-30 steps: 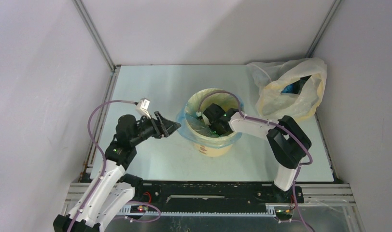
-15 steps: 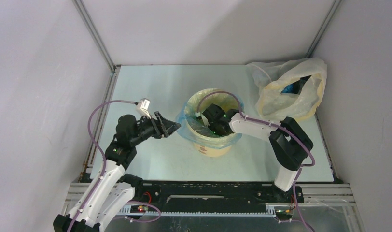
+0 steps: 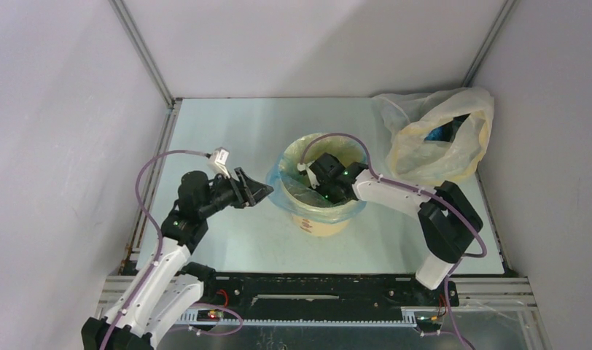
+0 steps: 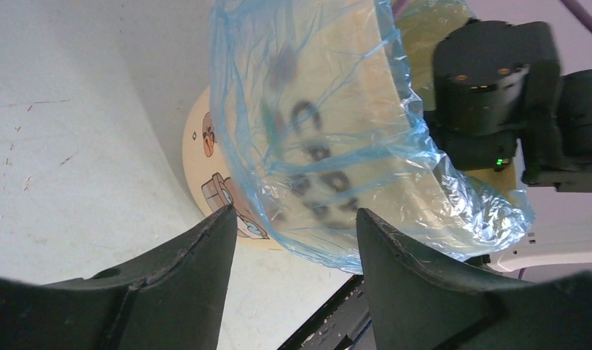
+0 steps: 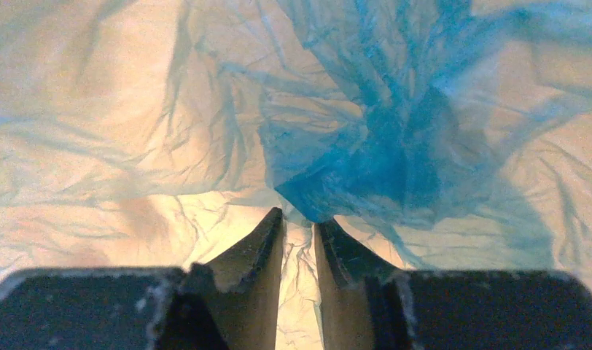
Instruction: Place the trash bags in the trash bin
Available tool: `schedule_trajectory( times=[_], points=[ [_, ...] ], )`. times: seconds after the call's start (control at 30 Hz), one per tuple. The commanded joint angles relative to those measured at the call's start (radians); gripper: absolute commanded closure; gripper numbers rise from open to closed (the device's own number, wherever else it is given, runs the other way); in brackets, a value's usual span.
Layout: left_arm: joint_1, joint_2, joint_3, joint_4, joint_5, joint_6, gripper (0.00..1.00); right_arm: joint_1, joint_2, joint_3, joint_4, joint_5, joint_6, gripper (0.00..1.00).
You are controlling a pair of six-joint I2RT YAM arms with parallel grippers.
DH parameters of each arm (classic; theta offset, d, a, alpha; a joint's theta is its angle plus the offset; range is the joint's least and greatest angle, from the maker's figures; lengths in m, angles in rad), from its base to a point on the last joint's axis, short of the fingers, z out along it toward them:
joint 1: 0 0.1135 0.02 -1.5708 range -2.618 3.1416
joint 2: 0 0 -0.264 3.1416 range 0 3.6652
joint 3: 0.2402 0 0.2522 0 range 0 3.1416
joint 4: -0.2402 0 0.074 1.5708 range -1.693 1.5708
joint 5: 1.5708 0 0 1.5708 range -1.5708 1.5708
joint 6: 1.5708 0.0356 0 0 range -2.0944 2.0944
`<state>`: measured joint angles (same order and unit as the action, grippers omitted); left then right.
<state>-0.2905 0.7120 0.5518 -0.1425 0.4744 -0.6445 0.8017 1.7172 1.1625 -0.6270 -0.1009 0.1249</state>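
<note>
The yellow-orange trash bin (image 3: 324, 223) stands mid-table, and its printed side shows in the left wrist view (image 4: 208, 164). The blue trash bag (image 3: 280, 191) lines it, with its rim folded over the outside (image 4: 337, 138). My left gripper (image 3: 262, 192) is open and empty just left of the bin, level with the hanging film (image 4: 297, 230). My right gripper (image 3: 313, 184) reaches down inside the bin. In its wrist view (image 5: 299, 217) the jaws stand nearly closed on a fold of film below a bunched blue knot (image 5: 366, 160).
A larger pale yellowish see-through bag (image 3: 435, 135) with dark and blue items inside lies at the back right corner. Grey walls enclose the table on three sides. The black rail (image 3: 322, 288) runs along the near edge.
My right arm's elbow has swung right and its wrist has shifted slightly back inside the bin. My left arm has barely moved.
</note>
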Motion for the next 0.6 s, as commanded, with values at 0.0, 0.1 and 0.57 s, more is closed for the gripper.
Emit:
schedule_trajectory(
  times=[0.0, 0.1, 0.57],
  points=[
    [-0.001, 0.029, -0.004, 0.055, 0.008, 0.024, 0.33, -0.005, -0.070, 0.006, 0.003, -0.011, 0.020, 0.76],
    [-0.001, 0.057, -0.022, 0.083, 0.010, 0.023, 0.34, -0.006, -0.085, 0.007, -0.003, -0.011, 0.025, 0.81],
    [-0.002, 0.135, -0.059, 0.184, 0.031, 0.005, 0.37, -0.011, -0.143, 0.006, 0.011, -0.014, 0.035, 1.00]
  ],
)
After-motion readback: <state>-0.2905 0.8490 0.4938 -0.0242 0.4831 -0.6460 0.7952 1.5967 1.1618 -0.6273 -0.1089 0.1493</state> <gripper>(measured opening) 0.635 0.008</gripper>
